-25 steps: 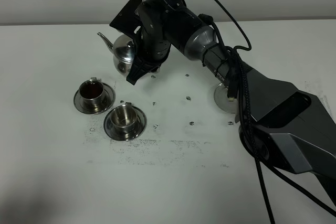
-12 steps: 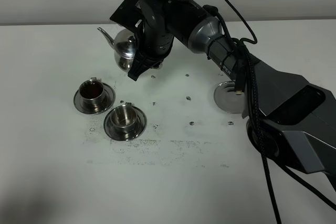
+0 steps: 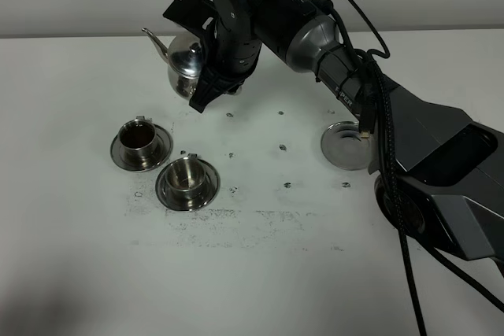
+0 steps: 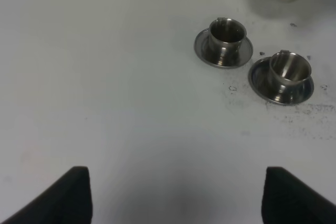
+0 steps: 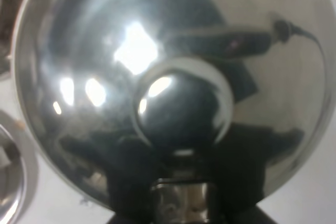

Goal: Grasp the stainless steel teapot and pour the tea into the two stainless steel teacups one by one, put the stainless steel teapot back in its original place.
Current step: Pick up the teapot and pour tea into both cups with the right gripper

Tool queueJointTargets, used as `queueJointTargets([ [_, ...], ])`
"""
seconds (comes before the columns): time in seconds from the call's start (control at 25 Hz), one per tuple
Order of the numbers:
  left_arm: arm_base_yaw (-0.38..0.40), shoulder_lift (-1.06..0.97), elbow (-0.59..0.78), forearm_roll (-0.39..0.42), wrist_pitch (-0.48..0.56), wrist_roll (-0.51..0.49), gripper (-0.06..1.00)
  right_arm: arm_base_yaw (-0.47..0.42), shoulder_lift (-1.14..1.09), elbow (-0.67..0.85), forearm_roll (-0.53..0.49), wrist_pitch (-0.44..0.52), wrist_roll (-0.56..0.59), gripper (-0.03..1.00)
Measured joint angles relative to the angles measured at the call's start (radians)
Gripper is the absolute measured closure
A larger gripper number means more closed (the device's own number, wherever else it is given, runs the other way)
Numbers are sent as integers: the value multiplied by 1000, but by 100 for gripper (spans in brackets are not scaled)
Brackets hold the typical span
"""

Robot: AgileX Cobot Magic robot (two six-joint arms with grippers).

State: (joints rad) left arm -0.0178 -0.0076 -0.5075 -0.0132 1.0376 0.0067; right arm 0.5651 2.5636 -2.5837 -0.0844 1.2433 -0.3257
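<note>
The stainless steel teapot [image 3: 185, 68] hangs in the air over the back left of the table, spout pointing left, and my right gripper [image 3: 203, 94] is shut on its handle side. Its mirrored lid and knob [image 5: 181, 103] fill the right wrist view. Two stainless steel teacups stand on saucers in front of it. The left teacup [image 3: 140, 138] [image 4: 227, 31] holds dark reddish-brown tea [image 3: 138, 136]. The nearer teacup [image 3: 187, 177] [image 4: 290, 67] shows no dark liquid. My left gripper [image 4: 177, 174] is open above bare table, well away from the cups.
A lone round steel saucer [image 3: 346, 145] lies on the table to the right, beside the right arm's forearm. Small dark specks and smudges mark the white tabletop [image 3: 260, 218] around the cups.
The right arm has raised the teapot and carried it slightly back, away from the cups. Both cups and the left gripper have stayed still.
</note>
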Motion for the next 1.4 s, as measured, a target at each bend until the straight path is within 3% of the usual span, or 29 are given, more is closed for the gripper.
queueJointTargets([
  [0.4, 0, 0, 0, 0, 0, 0, 30, 1, -8, 20, 41, -5, 1, 80],
  [0.72, 0, 0, 0, 0, 0, 0, 30, -6, -153, 297, 33, -1, -24, 80],
  [1.4, 0, 0, 0, 0, 0, 0, 30, -10, -381, 609, -39, -7, -26, 80],
])
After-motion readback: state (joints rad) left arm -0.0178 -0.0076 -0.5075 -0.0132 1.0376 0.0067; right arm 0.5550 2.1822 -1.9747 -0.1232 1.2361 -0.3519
